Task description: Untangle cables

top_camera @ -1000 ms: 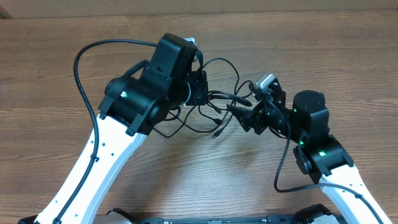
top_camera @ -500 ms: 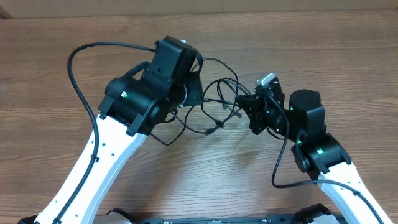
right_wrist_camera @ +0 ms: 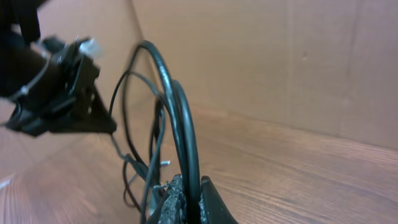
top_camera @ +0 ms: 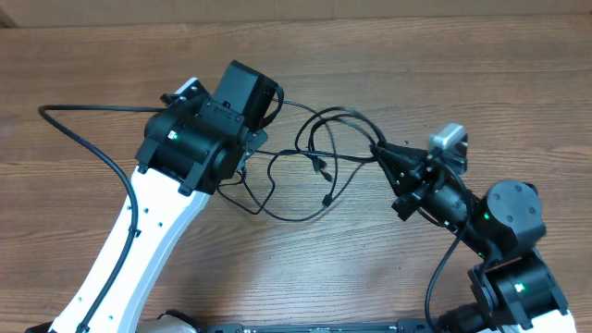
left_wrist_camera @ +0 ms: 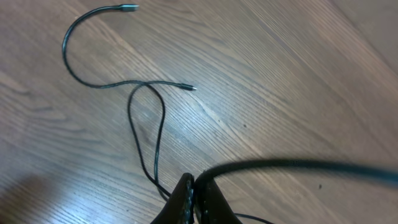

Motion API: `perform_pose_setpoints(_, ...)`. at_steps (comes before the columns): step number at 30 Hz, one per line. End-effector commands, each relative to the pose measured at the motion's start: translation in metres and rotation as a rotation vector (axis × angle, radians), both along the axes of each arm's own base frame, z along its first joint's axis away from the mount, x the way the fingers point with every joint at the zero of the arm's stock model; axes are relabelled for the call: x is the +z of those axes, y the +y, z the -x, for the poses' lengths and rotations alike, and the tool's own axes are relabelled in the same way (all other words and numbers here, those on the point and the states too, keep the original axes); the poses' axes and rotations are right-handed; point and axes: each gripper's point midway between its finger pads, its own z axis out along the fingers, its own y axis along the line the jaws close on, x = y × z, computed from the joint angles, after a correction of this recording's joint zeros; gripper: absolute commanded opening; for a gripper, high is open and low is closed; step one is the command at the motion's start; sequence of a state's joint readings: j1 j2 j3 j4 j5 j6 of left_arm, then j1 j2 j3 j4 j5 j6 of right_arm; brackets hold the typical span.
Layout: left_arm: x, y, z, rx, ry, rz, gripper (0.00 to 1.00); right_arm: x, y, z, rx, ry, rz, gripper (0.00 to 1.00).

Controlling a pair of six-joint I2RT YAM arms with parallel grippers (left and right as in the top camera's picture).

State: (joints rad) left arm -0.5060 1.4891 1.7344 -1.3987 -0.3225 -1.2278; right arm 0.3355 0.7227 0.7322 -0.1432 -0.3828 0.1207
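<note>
The left gripper [left_wrist_camera: 194,190] is pressed together on a strand of the cables [top_camera: 319,157]. From between its fingers a thin black loop runs out over the wood. Across the top of that loop passes a cord with a small plug [left_wrist_camera: 188,88] at one end and a longer connector [left_wrist_camera: 127,7] at the other. The right gripper [right_wrist_camera: 186,198] is clamped too, pinching black cords that arch up out of its tips. From overhead, the strands stretch between the two grippers in several crossing loops, with loose plug ends hanging above the worktop [top_camera: 481,83]. The tangle sits about midway between the left and right edges, nearer the far edge than the near one.
</note>
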Motion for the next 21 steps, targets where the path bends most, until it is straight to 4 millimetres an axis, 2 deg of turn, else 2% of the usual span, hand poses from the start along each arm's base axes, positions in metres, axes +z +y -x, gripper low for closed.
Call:
perform_pose_setpoints(1, 0.008, 0.033, 0.002, 0.144, -0.035, -0.049, 0.04, 0.016, -0.024, -0.009, -0.156, -0.007, -0.073, 0.04)
perform_pose_setpoints(9, -0.001, 0.067, 0.019, 0.261, 0.056, -0.092, 0.04, 0.014, -0.075, -0.032, -0.494, 0.106, -0.275, 0.04)
perform_pose_setpoints(12, -0.001, 0.067, 0.019, 0.207, 0.068, -0.112, 0.04, 0.013, -0.074, -0.032, -0.486, 0.106, -0.267, 0.04)
perform_pose_setpoints(15, 0.0, 0.055, 0.01, 0.044, 0.07, -0.124, 0.05, 0.01, -0.065, -0.03, -0.431, 0.069, -0.168, 0.06)
perform_pose_setpoints(16, 0.0, 0.049, 0.006, -0.027, 0.067, -0.124, 0.04, 0.009, -0.059, -0.029, -0.397, 0.057, -0.134, 0.1)
perform_pose_setpoints(18, 0.001, 0.038, 0.0, -0.137, 0.055, -0.115, 0.04, 0.006, -0.048, -0.027, -0.327, 0.033, -0.067, 0.29)
perform_pose_setpoints(20, 0.002, 0.025, -0.004, -0.232, 0.046, -0.089, 0.04, -0.001, -0.035, -0.027, -0.249, 0.013, 0.005, 0.69)
perform_pose_setpoints(21, 0.002, 0.022, -0.004, -0.252, 0.045, -0.08, 0.04, -0.004, -0.031, -0.027, -0.225, 0.008, 0.026, 0.77)
